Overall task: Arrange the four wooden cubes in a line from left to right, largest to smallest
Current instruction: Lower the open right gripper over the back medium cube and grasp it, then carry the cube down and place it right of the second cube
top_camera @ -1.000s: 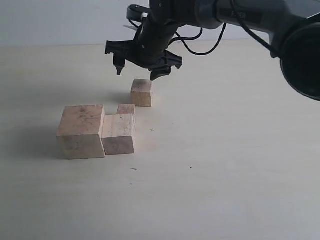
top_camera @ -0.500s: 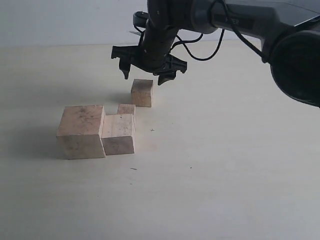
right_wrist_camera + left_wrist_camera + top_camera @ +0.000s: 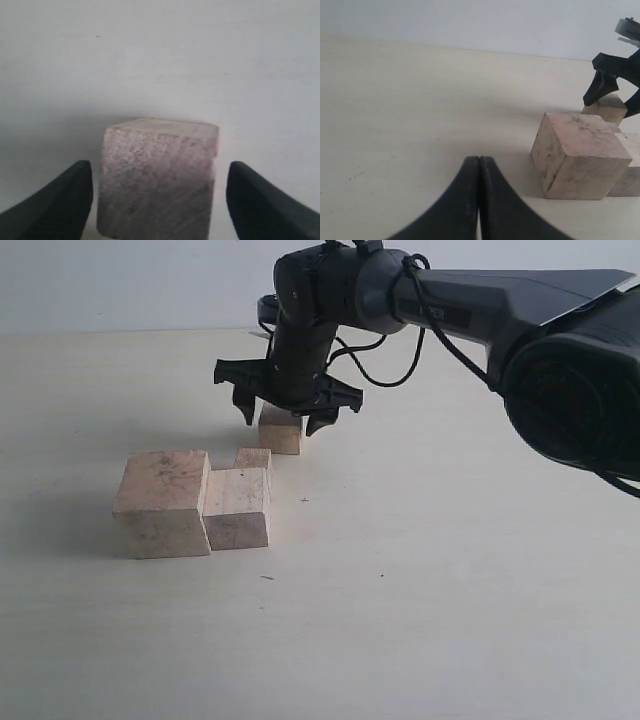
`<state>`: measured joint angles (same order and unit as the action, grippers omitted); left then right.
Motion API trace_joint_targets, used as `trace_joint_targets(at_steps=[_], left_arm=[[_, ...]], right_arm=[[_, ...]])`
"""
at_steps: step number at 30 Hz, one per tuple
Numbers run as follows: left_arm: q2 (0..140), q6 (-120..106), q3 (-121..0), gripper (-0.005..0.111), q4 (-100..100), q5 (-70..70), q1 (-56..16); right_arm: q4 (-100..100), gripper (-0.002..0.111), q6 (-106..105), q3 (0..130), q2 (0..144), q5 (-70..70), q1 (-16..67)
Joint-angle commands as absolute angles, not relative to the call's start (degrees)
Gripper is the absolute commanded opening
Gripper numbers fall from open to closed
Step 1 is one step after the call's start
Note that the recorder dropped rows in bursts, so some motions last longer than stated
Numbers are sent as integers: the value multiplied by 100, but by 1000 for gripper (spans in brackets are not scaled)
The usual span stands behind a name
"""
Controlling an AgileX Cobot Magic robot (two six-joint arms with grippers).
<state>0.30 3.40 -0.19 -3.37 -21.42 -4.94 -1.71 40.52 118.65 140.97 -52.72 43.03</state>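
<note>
Fingers (image 3: 243,408) of the right claw (image 3: 281,423) astride the far cube (image 3: 283,440)
It is released, touching nothing; the left claw (image 3: 479,200) sits clenched near the largest cube (image 3: 580,155).

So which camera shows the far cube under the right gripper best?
The right wrist view: the far cube is large in the lower middle, with gaps to both fingers. The exterior view shows it small, partly covered by the right gripper. The left wrist view shows it partly hidden behind the largest cube.
</note>
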Motion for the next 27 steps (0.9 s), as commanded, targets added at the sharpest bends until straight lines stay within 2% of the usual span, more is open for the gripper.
trace_joint_targets(at_steps=[1, 3, 7, 15, 19, 27], left_arm=[[0, 340, 0, 0, -319, -2062, -524], [0, 340, 0, 0, -319, -2062, -524], [0, 340, 0, 0, -319, -2062, -524], [0, 340, 0, 0, -319, -2062, -524], [0, 340, 0, 0, -319, -2062, -524], [0, 340, 0, 0, -319, -2062, -524]], right_arm=[[184, 52, 4302, 11926, 14082, -5552, 4293], [187, 38, 4302, 11926, 14070, -5554, 4293], [-113, 1, 3663, 11926, 13933, -5528, 4293], [259, 0, 1871, 11926, 12956, -6225, 4281], [305, 0, 132, 11926, 12402, -6735, 4177], [-353, 0, -1880, 11845, 12154, -6996, 3778]])
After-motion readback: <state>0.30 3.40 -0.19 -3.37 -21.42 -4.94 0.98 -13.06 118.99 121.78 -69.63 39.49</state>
